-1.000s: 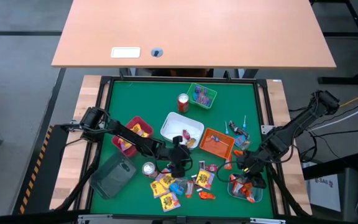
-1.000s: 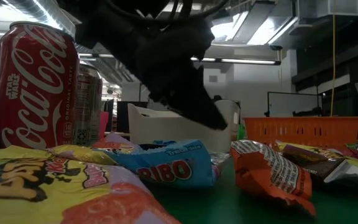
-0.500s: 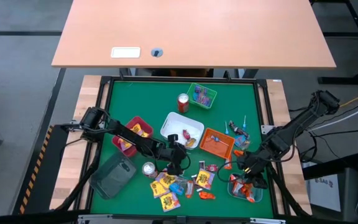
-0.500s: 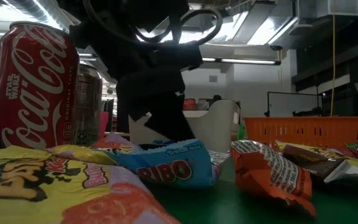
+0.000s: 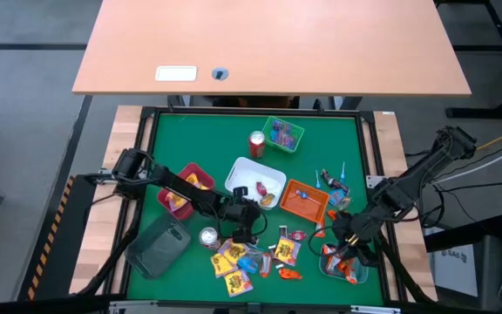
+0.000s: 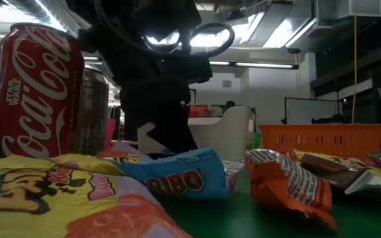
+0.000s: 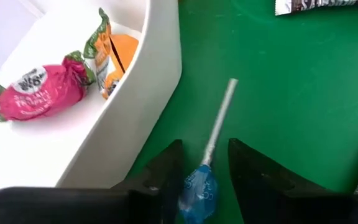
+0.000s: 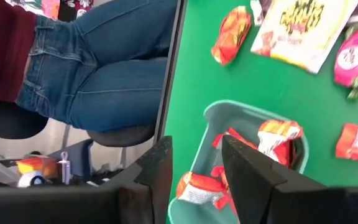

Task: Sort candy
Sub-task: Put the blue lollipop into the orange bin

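Note:
Candy packets lie loose on the green mat near its near edge. A blue-headed lollipop lies flat on the mat beside the white tray, which holds a pink sweet and an orange one. My left gripper points steeply down over the lollipop, open, one finger on each side of the blue head. In the high view, the left gripper covers the lollipop. My right gripper hangs open with nothing between its fingers, above the teal tray of red-orange packets. My left gripper comes at the lollipop from above, slanting, its fingers lying either side of the blue head with the stick running away between them. I cannot tell whether either finger touches the head. The lollipop lies flat on the mat.
A red tray, an orange tray and a green tray stand around the white one. There is a red can at the back, a silver can and a grey pouch at the near left. A seated person's legs are off the table's near side.
My left gripper has tipped from a slant to pointing steeply down and has sunk toward the mat beside the white tray. My right gripper has risen a little above the teal tray.

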Motion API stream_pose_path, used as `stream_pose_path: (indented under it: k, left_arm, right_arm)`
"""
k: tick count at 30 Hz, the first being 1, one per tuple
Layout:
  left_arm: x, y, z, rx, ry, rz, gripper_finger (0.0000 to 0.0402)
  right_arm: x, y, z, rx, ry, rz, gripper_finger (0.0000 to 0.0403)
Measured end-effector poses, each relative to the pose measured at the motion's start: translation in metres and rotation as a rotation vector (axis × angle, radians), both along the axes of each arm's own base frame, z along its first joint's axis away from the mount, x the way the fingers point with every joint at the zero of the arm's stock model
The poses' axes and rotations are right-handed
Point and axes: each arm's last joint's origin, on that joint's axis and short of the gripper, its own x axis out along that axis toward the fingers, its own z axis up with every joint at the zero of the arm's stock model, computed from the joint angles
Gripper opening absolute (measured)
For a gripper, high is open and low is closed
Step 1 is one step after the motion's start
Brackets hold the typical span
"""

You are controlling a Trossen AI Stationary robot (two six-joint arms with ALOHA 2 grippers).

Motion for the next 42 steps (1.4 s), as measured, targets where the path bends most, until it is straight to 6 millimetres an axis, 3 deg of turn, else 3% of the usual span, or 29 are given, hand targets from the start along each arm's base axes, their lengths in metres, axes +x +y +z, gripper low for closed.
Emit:
stream_pose_path:
  k: [12,29,42]
  left_arm:
    - [0.001,0.001,0.001,-0.042,0.004,-0.015,0.0006]
    - [0.001,0.0,0.001,-0.072,0.008,-0.036,0.0]
    - [0.021,-0.006,0.024,-0.127,-0.058,-0.065,0.0001]
  right_arm:
    - [0.0,-0.004,-0.001,-0.107,-0.044,-0.043,0.0136]
    - [0.0,-0.006,-0.002,-0.141,-0.047,-0.065,0.0136]
    - [0.0,-0.006,-0.002,-0.141,-0.047,-0.065,0.0136]
